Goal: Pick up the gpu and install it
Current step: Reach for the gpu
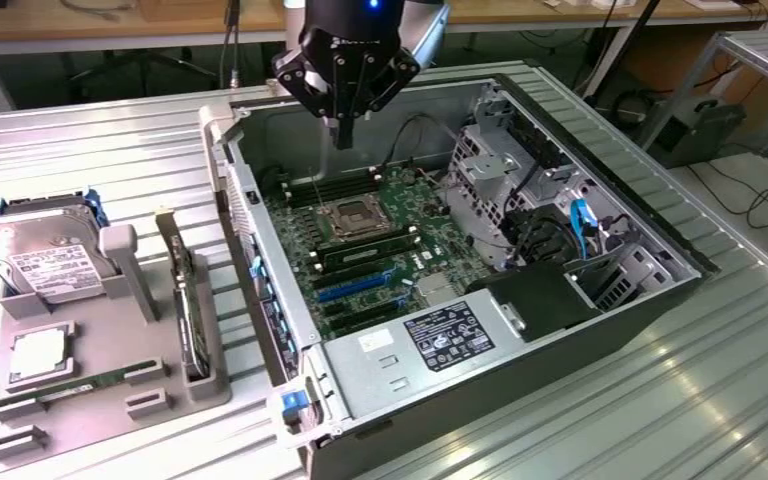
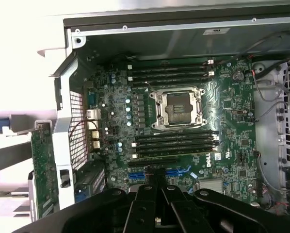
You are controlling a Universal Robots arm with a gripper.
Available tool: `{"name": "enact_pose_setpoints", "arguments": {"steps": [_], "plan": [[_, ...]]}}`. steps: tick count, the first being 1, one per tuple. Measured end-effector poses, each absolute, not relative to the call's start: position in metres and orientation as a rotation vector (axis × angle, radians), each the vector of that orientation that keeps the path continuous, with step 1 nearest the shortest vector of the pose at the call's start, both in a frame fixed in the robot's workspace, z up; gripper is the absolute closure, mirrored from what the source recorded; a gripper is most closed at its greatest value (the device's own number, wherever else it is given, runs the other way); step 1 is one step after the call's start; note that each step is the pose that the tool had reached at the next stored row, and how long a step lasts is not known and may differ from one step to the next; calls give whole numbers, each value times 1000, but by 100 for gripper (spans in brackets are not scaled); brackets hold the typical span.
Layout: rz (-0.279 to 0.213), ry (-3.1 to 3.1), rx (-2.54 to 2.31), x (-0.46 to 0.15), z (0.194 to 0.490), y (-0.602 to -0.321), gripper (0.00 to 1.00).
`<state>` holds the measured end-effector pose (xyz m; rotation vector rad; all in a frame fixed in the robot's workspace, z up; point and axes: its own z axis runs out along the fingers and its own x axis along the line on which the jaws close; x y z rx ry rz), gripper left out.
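The gpu stands on edge in a grey holder on the exterior view's left, outside the computer case, with its metal bracket end pointing away. In the wrist view the gpu shows as a green board edge beside the case's rear wall. My gripper hangs over the far end of the open case, above the motherboard, well away from the gpu. Its fingers are shut with nothing between them. The CPU socket and black RAM slots lie well below the fingertips.
The grey holder also carries a silver hard drive, a square chip and a green RAM stick. Inside the case are the CPU socket, a power supply and a drive cage with cables.
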<state>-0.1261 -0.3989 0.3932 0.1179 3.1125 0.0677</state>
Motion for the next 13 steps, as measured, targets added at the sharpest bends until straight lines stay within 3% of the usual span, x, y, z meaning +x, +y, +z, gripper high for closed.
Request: {"name": "enact_pose_setpoints", "arguments": {"steps": [13], "plan": [[68,3112,118,-143,393,-399,89]]}}
